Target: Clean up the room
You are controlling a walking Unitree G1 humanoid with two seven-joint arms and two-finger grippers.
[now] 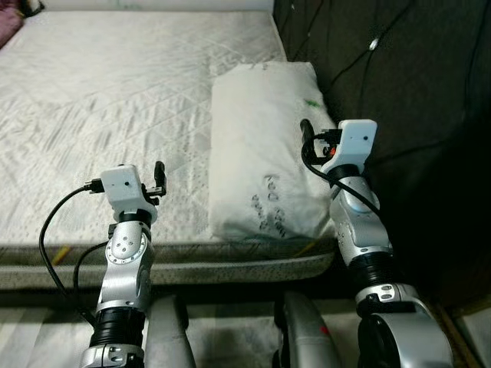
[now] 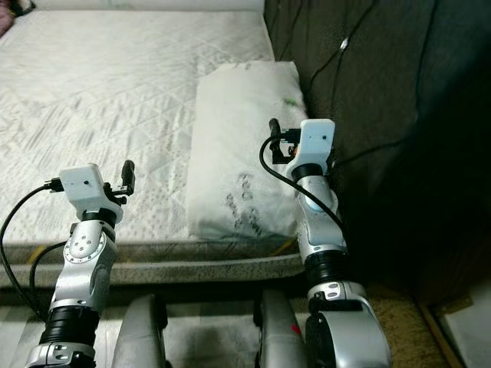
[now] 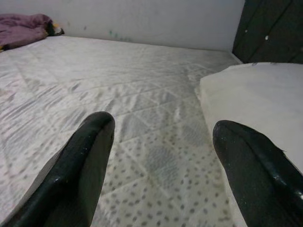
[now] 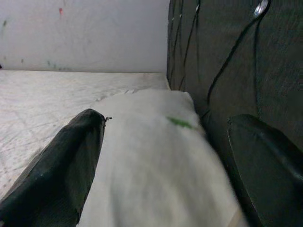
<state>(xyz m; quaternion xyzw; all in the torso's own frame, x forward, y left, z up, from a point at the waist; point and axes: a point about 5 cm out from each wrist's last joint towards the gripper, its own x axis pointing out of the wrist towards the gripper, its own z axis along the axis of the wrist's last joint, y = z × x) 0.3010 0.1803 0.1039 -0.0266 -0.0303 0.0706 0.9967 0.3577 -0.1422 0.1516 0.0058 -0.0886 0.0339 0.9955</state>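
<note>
Left eye view: the pillow (image 1: 265,153) lies lengthwise on the bed (image 1: 115,100), its right long side tucked against the dark padded headboard (image 1: 399,92), which is where a pillow belongs when a bed is made. The left gripper (image 1: 159,178) hovers over the mattress just beside the pillow's near edge; the right gripper (image 1: 307,130) is raised over the pillow's headboard side. Both arms look poised to straighten it, I judge.

Right eye view: the same layout. The pillow's near end reaches the bed's front edge, so it seems to sit a little askew rather than squared to the headboard.

Left wrist view: the jaws stand wide apart with nothing between them, aimed along the quilted mattress with the pillow beside one finger (image 3: 255,170). A purple cloth (image 3: 23,30), possibly a blanket, lies far from the pillow at the bed's corner by the wall.

Right wrist view: these jaws are also spread and empty, straddling the pillow's end, one finger (image 4: 66,170) over the pillow and the other toward the headboard.
</note>
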